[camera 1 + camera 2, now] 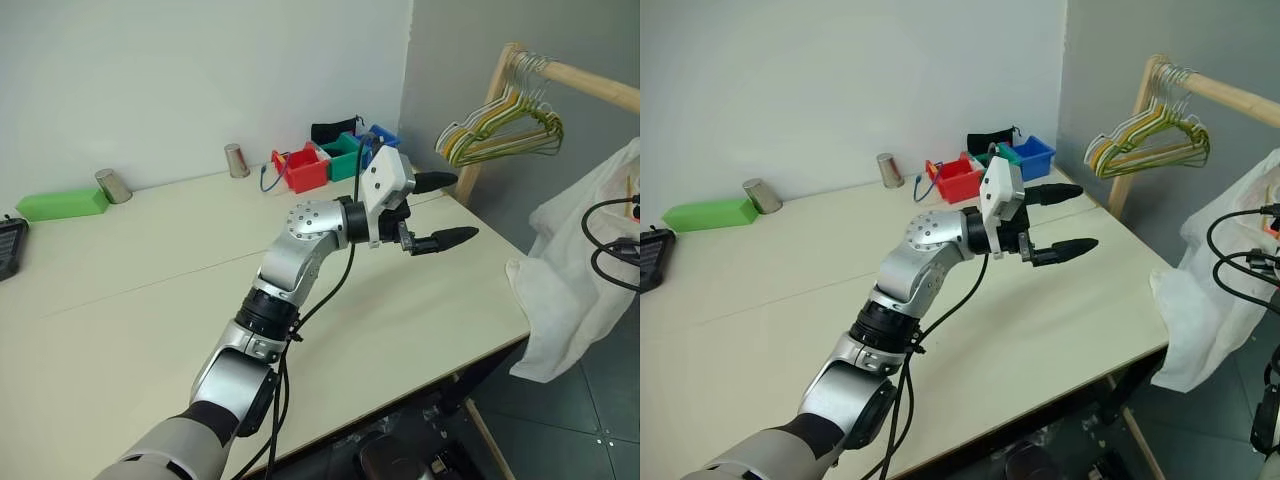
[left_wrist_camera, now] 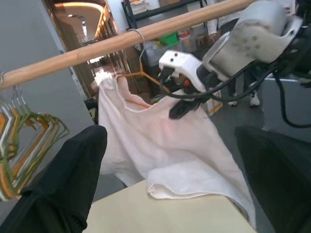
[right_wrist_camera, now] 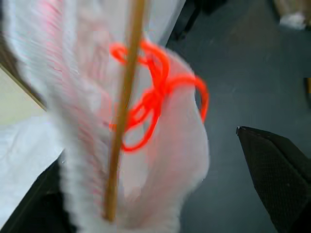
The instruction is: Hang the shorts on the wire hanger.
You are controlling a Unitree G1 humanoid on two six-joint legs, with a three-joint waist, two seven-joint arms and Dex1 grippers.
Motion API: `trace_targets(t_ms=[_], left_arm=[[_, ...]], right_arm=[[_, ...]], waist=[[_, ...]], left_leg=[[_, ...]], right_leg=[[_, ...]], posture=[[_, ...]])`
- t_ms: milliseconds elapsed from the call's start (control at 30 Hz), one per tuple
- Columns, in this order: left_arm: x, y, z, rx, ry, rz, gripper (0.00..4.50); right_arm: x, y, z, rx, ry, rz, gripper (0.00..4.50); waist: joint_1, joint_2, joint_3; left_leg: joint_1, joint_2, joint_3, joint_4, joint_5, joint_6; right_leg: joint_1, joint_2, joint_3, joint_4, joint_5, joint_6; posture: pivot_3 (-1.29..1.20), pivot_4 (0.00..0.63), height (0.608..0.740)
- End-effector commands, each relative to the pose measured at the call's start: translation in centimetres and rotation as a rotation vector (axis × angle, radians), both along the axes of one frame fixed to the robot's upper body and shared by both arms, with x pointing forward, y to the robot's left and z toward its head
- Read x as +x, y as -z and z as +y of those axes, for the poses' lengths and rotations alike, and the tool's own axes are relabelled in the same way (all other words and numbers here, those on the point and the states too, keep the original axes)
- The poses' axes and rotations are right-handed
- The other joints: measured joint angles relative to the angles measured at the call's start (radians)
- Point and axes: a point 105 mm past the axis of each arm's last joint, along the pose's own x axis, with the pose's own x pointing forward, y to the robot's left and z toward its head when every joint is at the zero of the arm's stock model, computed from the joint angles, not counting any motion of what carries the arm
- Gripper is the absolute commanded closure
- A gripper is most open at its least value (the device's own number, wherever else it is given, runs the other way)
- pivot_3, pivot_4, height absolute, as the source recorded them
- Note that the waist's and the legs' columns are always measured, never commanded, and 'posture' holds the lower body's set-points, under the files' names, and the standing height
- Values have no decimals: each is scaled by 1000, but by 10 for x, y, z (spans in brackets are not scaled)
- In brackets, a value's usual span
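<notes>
On the rail at far right the shorts (image 2: 160,145) already drape over the wire hanger (image 2: 141,75) — right gripper (image 2: 177,104) released, left gripper (image 1: 440,210) spread empty; only withdrawal seems left.

White shorts (image 2: 160,145) draped on gold wire hanger (image 2: 138,73), hooked on wooden rail, hem touching table edge.

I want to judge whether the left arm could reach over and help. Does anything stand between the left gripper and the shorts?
Nothing visible does. The left gripper hangs open over the table's right end, and only open air separates it from the shorts draped off the wire hanger.
</notes>
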Motion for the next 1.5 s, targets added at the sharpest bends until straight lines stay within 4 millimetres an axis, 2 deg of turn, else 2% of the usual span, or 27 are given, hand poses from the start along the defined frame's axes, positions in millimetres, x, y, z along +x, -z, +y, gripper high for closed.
trace_targets(t_ms=[33, 300, 467, 600, 733, 800, 867, 1000, 1033, 1133, 1233, 1400, 1500], left_arm=[[3, -15, 7, -29, -11, -50, 0], [12, -15, 25, -12, -55, -36, 0], [20, -14, 46, -1, -128, -12, 0], [32, -8, 69, -7, -233, 62, 0], [41, 7, 96, -5, -375, 111, 0], [53, 14, 120, -36, -547, 132, 0], [60, 20, 142, -64, -688, 154, 0], [55, 37, 178, -75, -901, 179, 0], [53, 41, 187, -73, -954, 180, 0], [44, 56, 210, -80, -1105, 209, 0], [33, 71, 225, -64, -1209, 234, 0], [14, 102, 235, -79, -1316, 339, 0], [7, 118, 235, -85, -1342, 388, 0]], right_arm=[[-6, -24, 15, -81, -22, -55, 8], [-14, -47, 38, -159, -37, -105, 8], [-13, -68, 56, -260, -64, -169, 8], [-1, -77, 82, -328, -138, -223, 8], [24, -61, 134, -218, -335, -292, 8], [38, -47, 166, -174, -468, -327, 8], [46, -35, 186, -168, -541, -334, 8], [59, -13, 227, -125, -694, -396, 8], [62, -7, 235, -107, -716, -406, 8], [68, 20, 250, -69, -748, -404, 8], [73, 40, 257, -46, -775, -402, 8], [77, 73, 260, 31, -784, -351, 8], [77, 86, 259, 57, -776, -329, 8]], waist=[[3, 0, 0], [5, 0, 0], [3, 1, 1], [2, 1, 0], [-2, 1, 0], [3, 1, 0], [16, 1, 0], [56, 1, 0], [79, 0, 0], [138, -1, 0], [198, -1, 0], [290, -2, -1], [335, -3, -1]], left_leg=[[0, 0, 0, 0, 0, 0], [-1, 0, -1, 0, 0, 0], [-1, -1, -1, 0, 0, 0], [-1, 0, -2, 0, 0, 0], [-1, 0, -2, 0, 0, 0], [-1, -1, -3, 1, 0, 0], [-1, -1, -4, 2, 0, 0], [-2, -1, -8, 3, 0, 0], [-2, -1, -9, 3, 0, 0], [-2, -2, -12, 4, 0, 0], [-2, -2, -13, 4, 0, 0], [-2, -3, -13, 4, 0, 0], [-2, -3, -13, 4, 0, -1]], right_leg=[[0, 0, 0, 0, 0, 0], [-1, 0, 0, 0, 0, 0], [-2, 0, 1, 1, 0, 0], [-2, 0, 0, 1, 0, 0], [-2, 0, 0, 1, 0, 0], [-3, -1, -1, 3, 0, 0], [-3, -1, -1, 4, 0, 0], [-3, -1, -3, 5, 0, 0], [-3, -1, -4, 5, 1, -1], [-3, -1, -6, 5, 3, -4], [-2, -1, -7, 5, 3, -5], [-2, -2, -7, 5, 3, -5], [-2, -2, -8, 5, 4, -5]], posture=[[-392, 0, 740], [-398, 0, 740], [-394, 0, 740], [-382, 0, 740], [-354, 0, 740], [-319, 0, 740], [-287, 0, 740], [-197, 0, 740], [-178, 0, 740], [-112, 0, 740], [-56, 0, 740], [-1, 0, 740], [23, 0, 740]])
